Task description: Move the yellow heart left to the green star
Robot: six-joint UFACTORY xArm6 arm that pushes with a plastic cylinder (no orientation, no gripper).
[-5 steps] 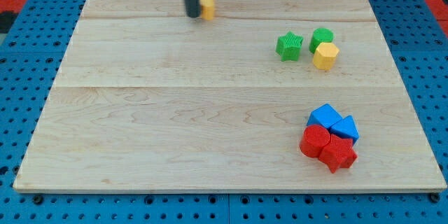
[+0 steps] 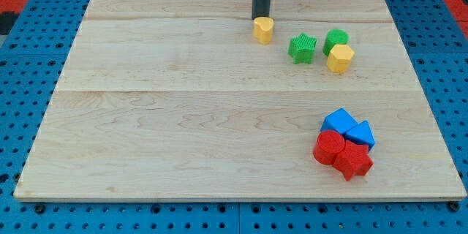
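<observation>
Now, in the single camera view, my tip (image 2: 261, 19) touches the heart (image 2: 263, 29) from the far-edge side, near the desk's (image 2: 183, 117) far edge, slightly right of centre. This tool is a bare rod with nothing to open or close. Just to the heart's right sits the star (image 2: 302, 47), apart from it. Judging by looks, the heart is small, light and rigid, likely to slide or twist easily, so push squarely through its middle.
</observation>
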